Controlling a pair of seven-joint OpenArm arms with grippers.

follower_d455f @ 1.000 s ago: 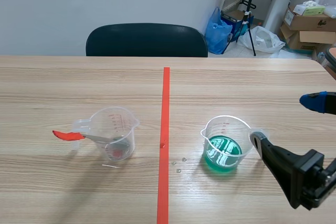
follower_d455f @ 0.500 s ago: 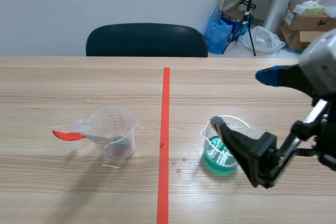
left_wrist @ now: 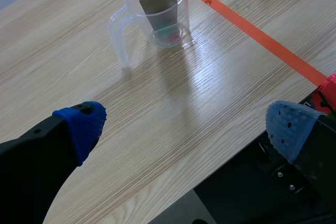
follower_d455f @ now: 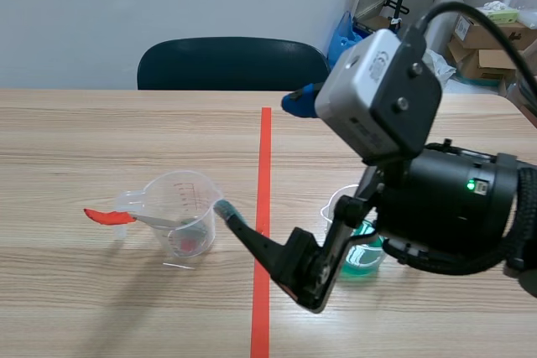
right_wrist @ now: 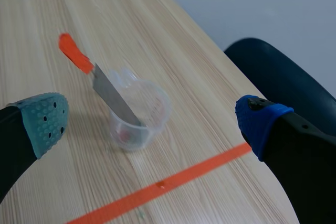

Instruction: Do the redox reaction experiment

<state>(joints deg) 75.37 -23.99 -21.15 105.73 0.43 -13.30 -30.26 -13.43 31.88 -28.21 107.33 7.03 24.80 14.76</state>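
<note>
In the scene view the right pincer point(follower_d455f: 262, 155) is gaping wide and empty, one pad point(follower_d455f: 225, 207) just beside the clear plastic measuring cup point(follower_d455f: 186, 222) where a flat red-handled metal strip point(follower_d455f: 109, 216) is leaning; a stray nudge could be tipping that light cup. The left wrist view is showing the left pincer point(left_wrist: 186, 129) open, empty, well apart from the cup; the right wrist view, the cup ahead between spread fingers point(right_wrist: 44, 121).

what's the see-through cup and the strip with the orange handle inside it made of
Clear handled measuring cup: probably glossy plastic; the wood-grain table shows through, red scale marks printed on its wall. Flat grey strip leaning inside it: looks like dull metal, thin and even, though that is uncertain. Its orange-red grip: likely smooth plastic, uniformly coloured.
</note>
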